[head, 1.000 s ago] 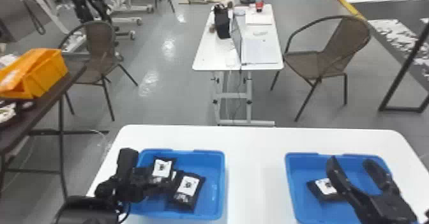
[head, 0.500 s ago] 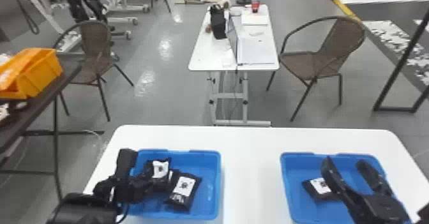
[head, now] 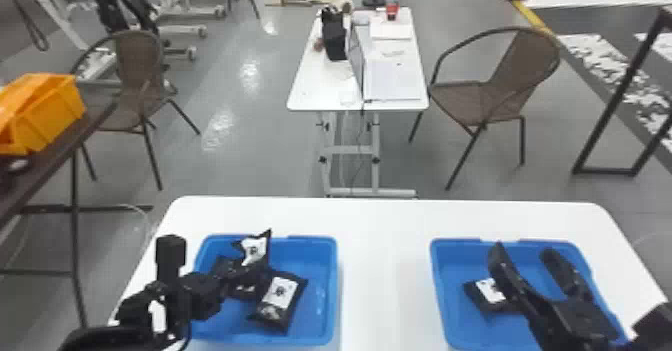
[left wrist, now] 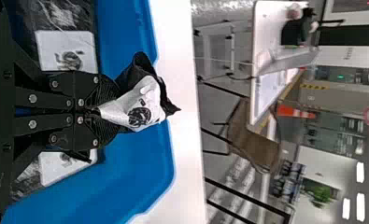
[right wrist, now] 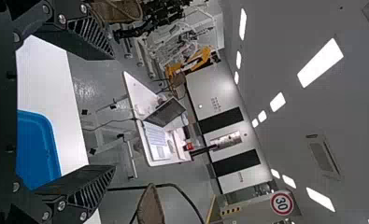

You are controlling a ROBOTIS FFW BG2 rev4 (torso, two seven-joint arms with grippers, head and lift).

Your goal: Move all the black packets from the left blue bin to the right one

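And there's the pinch! The left gripper [left wrist: 98, 110] is clamped on one end of a black packet [left wrist: 142, 112], over the left bin [head: 317, 300]. It's gripped by the end, so the rest of the bag juts beyond the fingertips, its loose corner up by the far rim; that looks a handy hold, leaving most of the packet free to drop cleanly. The bag is creased at the pinch, though, and a small bite on soft wrapping could slip or let it swing.

Down below, another packet [left wrist: 65, 49] and a third packet [left wrist: 58, 168] lie label up, one each side of the clamped fingers. That's crowded, so I'd want a straight lift first, to keep from dragging a neighbour along.

Over on the right, the delivered packet [head: 489, 291] lies towards the left side of the right bin [head: 462, 325], partly behind a black finger. The right gripper [head: 524, 255] is wide open over that bin, nothing between its fingers. Is it parked, or set to receive? Can't say, but it hangs right in the drop zone, so it may need to clear out if the left arm makes the delivery itself.

White table [head: 387, 275] separates the bins, so the next move calls for height over the rim, then a run right. The job's well short of done, with those two loose ones waiting.
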